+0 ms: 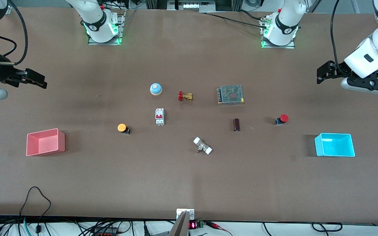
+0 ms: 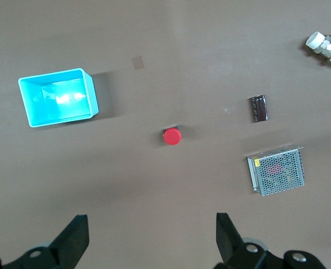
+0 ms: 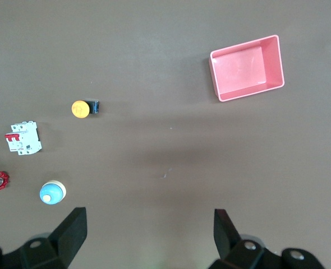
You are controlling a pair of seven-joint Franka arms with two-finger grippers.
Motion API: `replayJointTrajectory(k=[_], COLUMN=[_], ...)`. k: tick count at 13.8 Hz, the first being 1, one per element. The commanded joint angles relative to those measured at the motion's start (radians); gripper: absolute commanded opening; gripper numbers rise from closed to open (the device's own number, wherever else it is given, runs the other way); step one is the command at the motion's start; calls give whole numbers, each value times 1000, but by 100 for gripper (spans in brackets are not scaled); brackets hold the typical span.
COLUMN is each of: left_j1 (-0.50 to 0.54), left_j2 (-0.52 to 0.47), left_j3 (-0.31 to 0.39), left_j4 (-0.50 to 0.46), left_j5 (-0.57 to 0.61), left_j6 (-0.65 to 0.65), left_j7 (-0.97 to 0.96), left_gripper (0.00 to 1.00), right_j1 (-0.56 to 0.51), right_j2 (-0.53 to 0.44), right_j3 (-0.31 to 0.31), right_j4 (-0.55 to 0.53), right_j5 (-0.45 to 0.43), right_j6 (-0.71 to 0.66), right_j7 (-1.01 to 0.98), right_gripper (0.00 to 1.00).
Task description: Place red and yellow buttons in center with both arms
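The red button (image 1: 283, 119) sits on the brown tabletop (image 1: 189, 170) toward the left arm's end, beside the cyan bin. It also shows in the left wrist view (image 2: 172, 136). The yellow button (image 1: 122, 128) sits toward the right arm's end and shows in the right wrist view (image 3: 81, 109). My left gripper (image 1: 322, 73) is open and empty, held high over the table's left-arm end; in its wrist view (image 2: 152, 235) the jaws stand wide apart. My right gripper (image 1: 39, 82) is open and empty, high over the right-arm end, jaws wide in its wrist view (image 3: 150, 232).
A pink bin (image 1: 61, 141) stands at the right arm's end and a cyan bin (image 1: 335, 152) at the left arm's end. Between the buttons lie a blue bell (image 1: 156, 88), brass valve (image 1: 185, 96), mesh power supply (image 1: 230, 94), circuit breaker (image 1: 159, 116), dark cylinder (image 1: 236, 125) and white-capped fitting (image 1: 202, 146).
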Motion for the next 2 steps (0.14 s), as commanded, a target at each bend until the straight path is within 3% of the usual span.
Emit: replayJointTrajectory(k=[1,2], left_j1=[0,0], left_j2=[6,6], left_j3=[-1,-1], left_j4=[25,25], left_j5=[18,16], left_j6=[-25,-25], left_j7=[-7,-7], left_gripper=[100,100], right_j1=[5,5], right_j2=[-5,-3], right_j3=[-4,-4], right_j4=[4,4], right_j5=[17,19], right_j6=[-14,-14], right_j7=[15,14], right_gripper=[100,100])
